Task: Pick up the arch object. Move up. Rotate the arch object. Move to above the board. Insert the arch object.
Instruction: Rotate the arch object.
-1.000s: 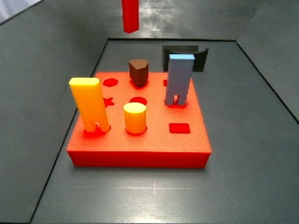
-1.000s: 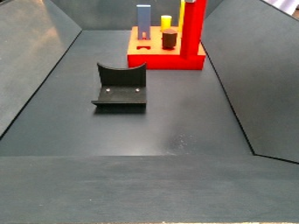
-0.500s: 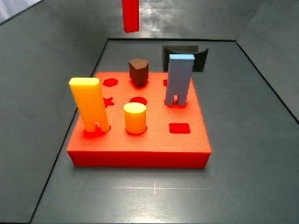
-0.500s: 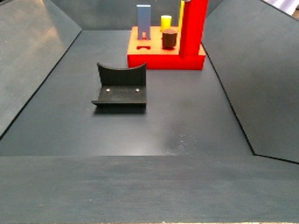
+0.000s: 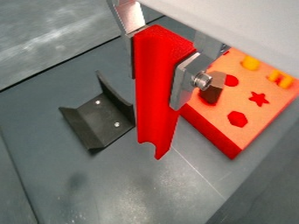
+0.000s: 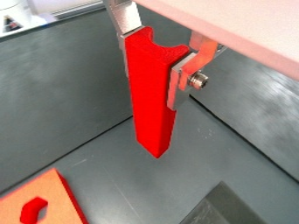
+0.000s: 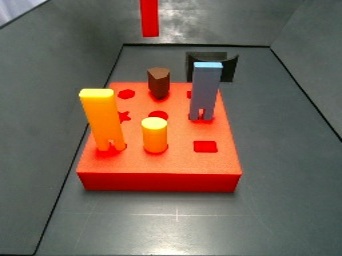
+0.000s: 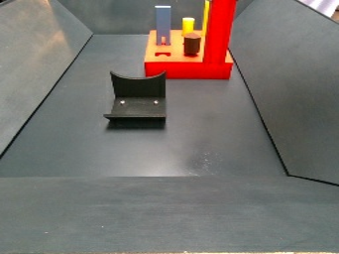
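The arch object is a bright red tall slim block (image 5: 156, 92), held upright between my gripper's (image 5: 155, 45) silver fingers; it also shows in a wrist view (image 6: 152, 96). In a side view it hangs high at the top edge (image 7: 148, 17), above the floor behind the board. In a side view it stands tall in front of the board (image 8: 219, 28). The board is a thick red slab (image 7: 187, 165) with cut-out holes; it also shows in a wrist view (image 5: 251, 109) and in a side view (image 8: 199, 68). The gripper itself is out of both side views.
On the board stand an orange block (image 7: 100, 118), a yellow cylinder (image 7: 155, 134), a brown block (image 7: 159, 82) and a blue-grey two-legged block (image 7: 205, 88). The dark fixture (image 8: 138, 97) stands on the floor, also in a wrist view (image 5: 93, 116). Dark walls enclose the floor.
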